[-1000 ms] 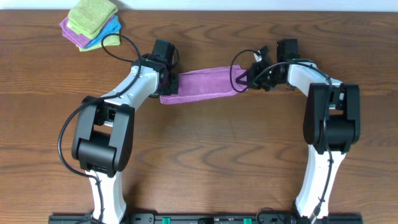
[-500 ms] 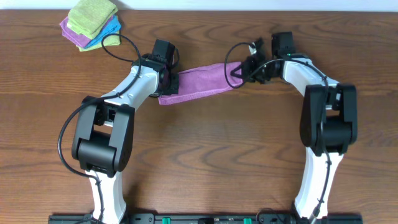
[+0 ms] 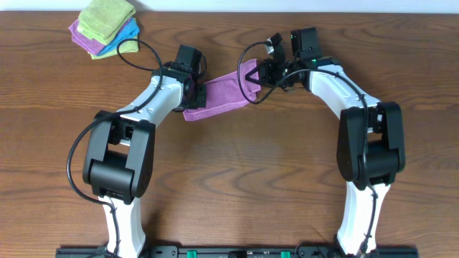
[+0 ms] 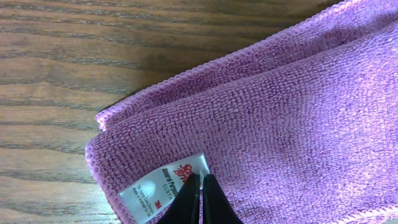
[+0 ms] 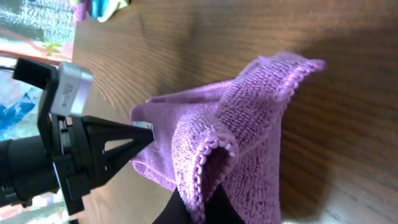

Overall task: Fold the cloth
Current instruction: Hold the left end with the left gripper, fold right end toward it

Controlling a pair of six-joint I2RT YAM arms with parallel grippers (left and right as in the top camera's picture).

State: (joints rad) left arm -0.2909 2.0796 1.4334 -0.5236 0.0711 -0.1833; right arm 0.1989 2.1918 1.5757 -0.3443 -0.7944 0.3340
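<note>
Cloth [image 3: 219, 97] mid-table toward back edge, L gripper [image 3: 195, 92] pinched shut on its tag [image 4: 163, 190] end, R gripper [image 3: 259, 75] pinched shut on raised other end, bare wood [image 3: 237, 179] in front, folded pile [image 3: 106, 27] well apart at back-left, R end closer to L than before

Robotics lab: twin arms [image 3: 118, 154], wooden table [image 3: 244, 179]

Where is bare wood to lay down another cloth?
Free: the wide table patch between left arm and right arm, nearer the robot than the cloth; also the far right corner. Crowded: the far middle, where left claw and right claw meet the cloth, and the folded cloths at far left.
</note>
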